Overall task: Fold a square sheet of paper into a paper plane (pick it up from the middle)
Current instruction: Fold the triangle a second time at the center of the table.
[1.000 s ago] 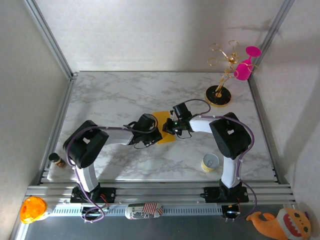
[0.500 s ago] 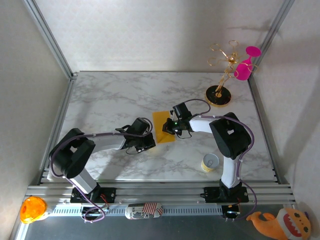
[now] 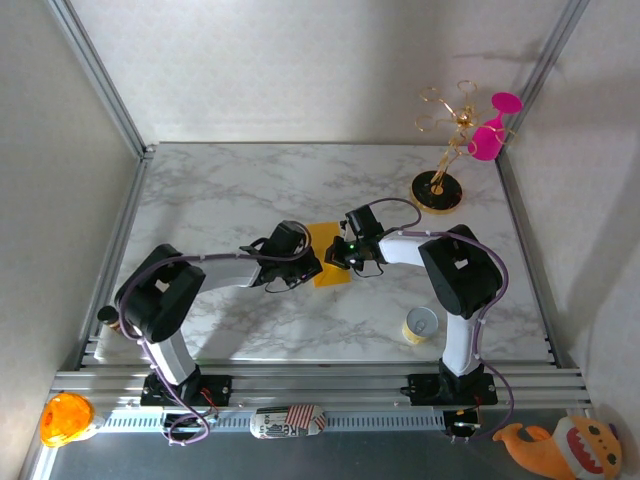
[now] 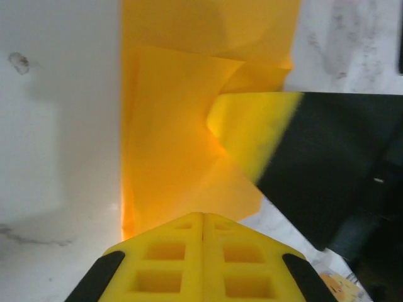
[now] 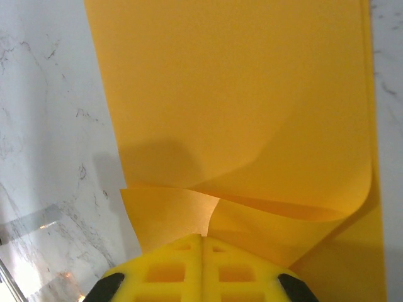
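In the middle of the desk (image 3: 230,200) lay the square sheet of paper (image 3: 324,238). It was yellow-orange and partly folded, and your two tools met over it. Your left tool (image 3: 312,268) was at the left side of the sheet. In its own wrist view, its yellow fingers (image 4: 164,267) were pressed together with no gap. Their tips pointed at the near edge of the paper, but I could not tell if they touched it. Your right tool (image 3: 340,260) was at the right side of the sheet, very close to the left one. Its fingers (image 5: 170,274) were pressed together too. Just in front of them a flap of the paper stood up in a soft curl. The rest of the sheet lay flat on the desk beyond it. In the left wrist view, the tip of your right tool was down on a bent-up corner of the paper. I could not tell if any paper was caught between those fingers. A gold stand (image 3: 438,190) with a pink cup stood at the far right of the desk. A metal can (image 3: 420,325) stood near the right arm, well apart from the sheet. A small brown bottle (image 3: 113,320) sat at the left edge. A round orange toy (image 3: 65,418) lay off the desk at the near left corner.
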